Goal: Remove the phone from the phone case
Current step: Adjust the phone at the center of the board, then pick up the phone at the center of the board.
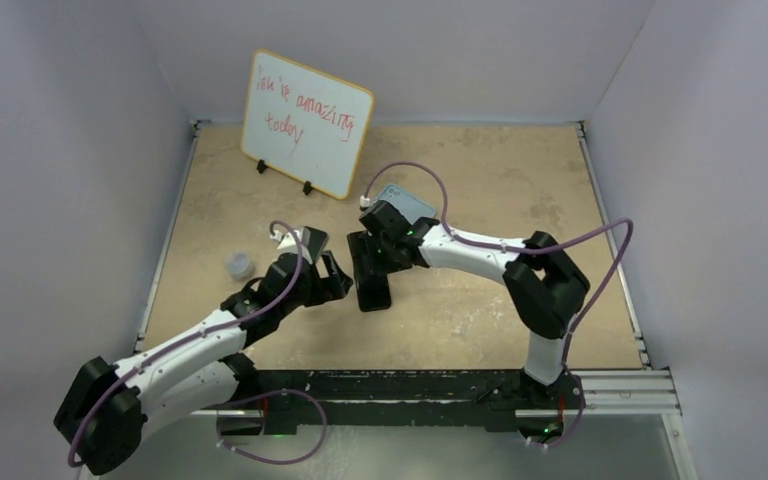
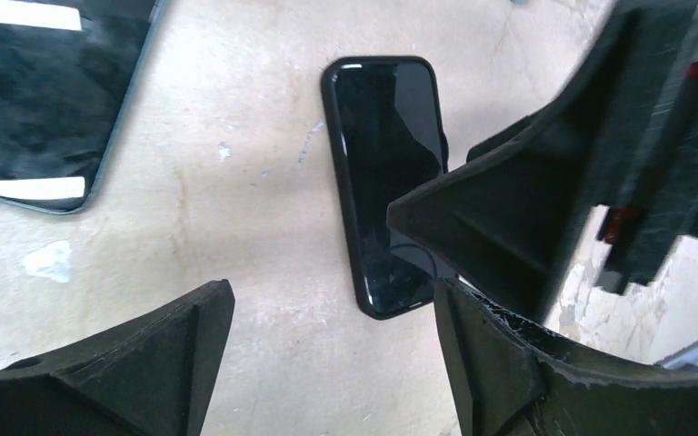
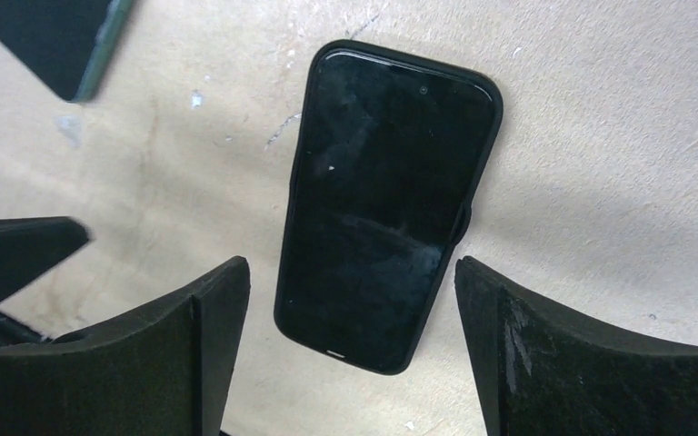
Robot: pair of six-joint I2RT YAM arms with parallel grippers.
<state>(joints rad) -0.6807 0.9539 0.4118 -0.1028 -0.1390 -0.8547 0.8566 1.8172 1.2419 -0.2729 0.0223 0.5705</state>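
A black phone in its black case [image 1: 373,287] lies flat, screen up, on the tan table between the two grippers. It also shows in the left wrist view [image 2: 388,182] and in the right wrist view [image 3: 386,204]. My left gripper [image 1: 336,275] is open and empty just left of the phone, its jaws [image 2: 332,291] apart over bare table. My right gripper [image 1: 375,255] is open and empty over the phone's far part, with the fingers [image 3: 350,268] on either side of the phone's lower end and clear of it. One right finger [image 2: 509,209] covers the phone's right edge in the left wrist view.
A dark glass device with a green edge [image 2: 36,91] lies beside the phone and shows in the right wrist view [image 3: 50,41]. A small clear cup [image 1: 240,265] stands left of the left gripper. A whiteboard [image 1: 307,122] stands at the back.
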